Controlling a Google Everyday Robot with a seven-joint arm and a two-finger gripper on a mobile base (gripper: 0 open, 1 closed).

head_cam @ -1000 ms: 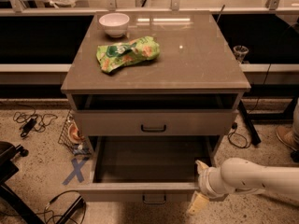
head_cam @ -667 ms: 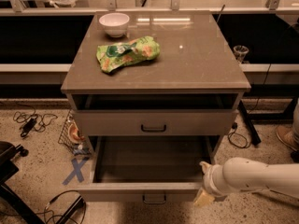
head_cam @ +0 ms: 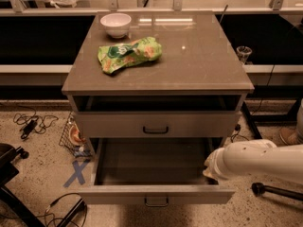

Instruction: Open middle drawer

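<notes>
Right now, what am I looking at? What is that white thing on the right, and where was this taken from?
This is one camera picture, looking down on a drawer cabinet from its front. The white tube is the robot's single arm; the claw at its tip sits by the right side of the middle drawer, which stands pulled out. Whether the claw holds anything cannot be seen. On the cabinet top lie a white bowl and a green snack bag.

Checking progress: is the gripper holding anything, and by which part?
Cannot tell. The gripper sits by the right wall of the pulled-out bottom drawer, apart from the grey-beige middle drawer's black handle.
</notes>
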